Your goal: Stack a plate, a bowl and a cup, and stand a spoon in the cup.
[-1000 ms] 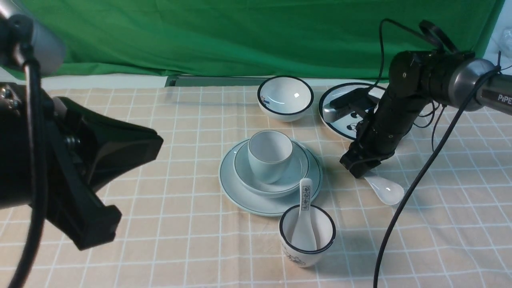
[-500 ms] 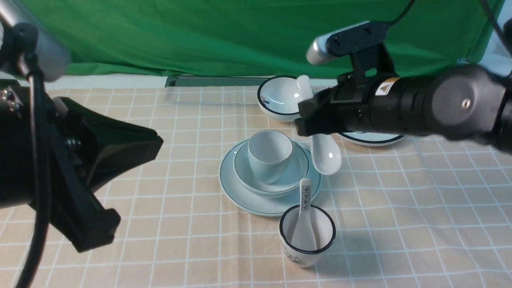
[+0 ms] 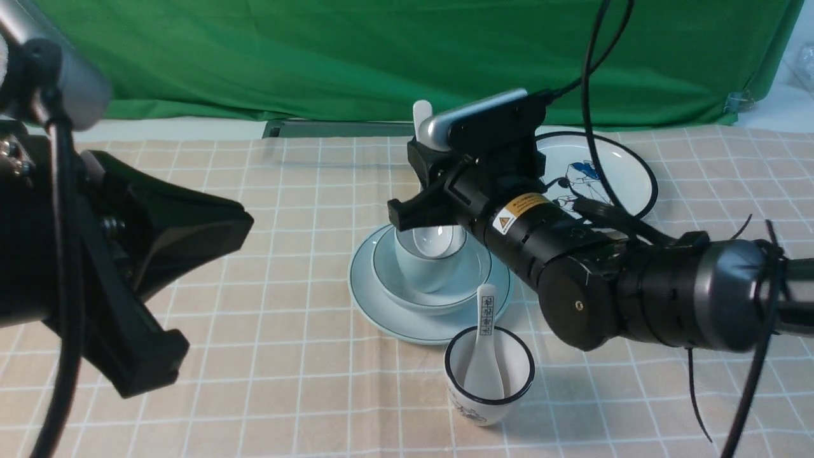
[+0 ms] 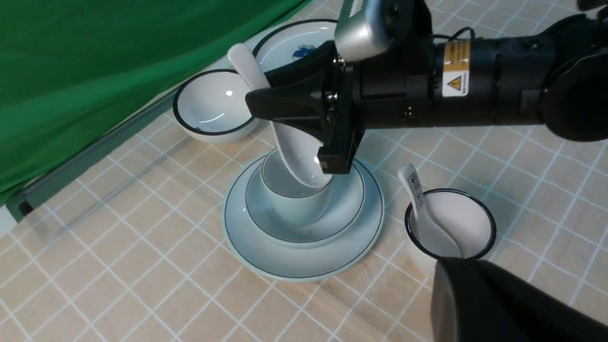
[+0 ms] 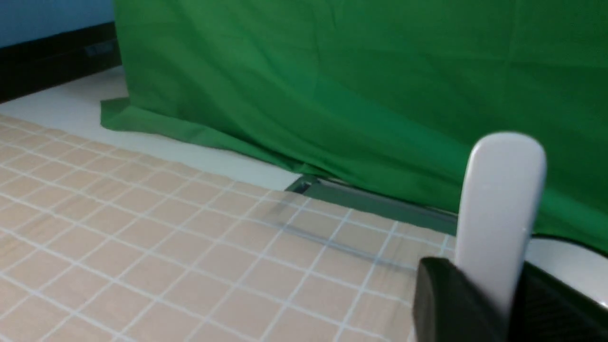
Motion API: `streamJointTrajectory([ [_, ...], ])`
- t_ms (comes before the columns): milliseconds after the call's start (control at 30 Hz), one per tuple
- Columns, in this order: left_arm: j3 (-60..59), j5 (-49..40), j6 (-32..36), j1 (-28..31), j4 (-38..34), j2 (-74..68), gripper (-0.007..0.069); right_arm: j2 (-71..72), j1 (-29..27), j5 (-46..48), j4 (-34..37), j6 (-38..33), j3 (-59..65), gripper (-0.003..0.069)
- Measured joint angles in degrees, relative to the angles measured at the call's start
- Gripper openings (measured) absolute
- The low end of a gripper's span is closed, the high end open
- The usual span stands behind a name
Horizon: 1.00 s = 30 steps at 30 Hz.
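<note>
Here the right end effector is clamped on the handle of the spoon. The handle's rounded tip sticks up above the fingers, and the spoon's scoop is tilted down inside the mouth of the cup. Whether the scoop touches the bottom is hidden. The cup stands in the bowl, and the bowl sits on the plate, all three centred at mid-worktop.

The left end effector is closed on nothing and hangs above the robot's near left, well apart from the stack.

Room is tight on the near right. A black-rimmed white cup stands just beside the plate's rim, and a second spoon leans out of it toward the stack. Behind the stack is a black-rimmed bowl, apart from the plate. A cartoon plate lies to the rear right, partly under the right arm. To the left of the stack lies open checked cloth. At the back the cloth ends at a pale strip and a grey rail, with the green backdrop behind.

The right arm carries a yellow warning label with a triangle; its small text cannot be read. The second spoon's handle bears black characters, also too small to read.
</note>
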State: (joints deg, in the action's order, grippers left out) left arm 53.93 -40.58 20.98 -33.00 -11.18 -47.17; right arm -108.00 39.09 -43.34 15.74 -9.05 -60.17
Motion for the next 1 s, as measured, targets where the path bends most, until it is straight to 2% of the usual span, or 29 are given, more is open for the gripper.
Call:
streamJointTrajectory([
  [367,0.0,0.2,0.0,0.0,0.9,0.0,0.0002,-4.6,-1.7,-2.3,-0.5,1.9,-0.9,0.0158],
  [433,0.0,0.4,0.0,0.0,0.9,0.0,0.0002,-5.2,-1.7,-2.2,-0.6,1.9,-0.9,0.018],
  [633,0.0,0.4,0.0,0.0,0.9,0.0,0.0002,-5.1,-1.8,1.1,-0.6,1.9,-0.9,0.0454],
  [733,-0.7,1.4,0.3,0.0,0.9,1.1,0.0002,-2.8,-1.8,5.2,-0.6,1.9,-0.8,0.0526],
  [900,-6.2,7.2,0.4,0.0,0.0,8.2,0.0002,7.4,-1.8,14.9,-0.6,0.3,0.7,0.0496],
  [1000,-15.6,16.6,0.5,0.0,-2.6,19.8,0.0002,21.7,-1.8,30.2,-0.6,-1.1,3.4,0.0382],
])
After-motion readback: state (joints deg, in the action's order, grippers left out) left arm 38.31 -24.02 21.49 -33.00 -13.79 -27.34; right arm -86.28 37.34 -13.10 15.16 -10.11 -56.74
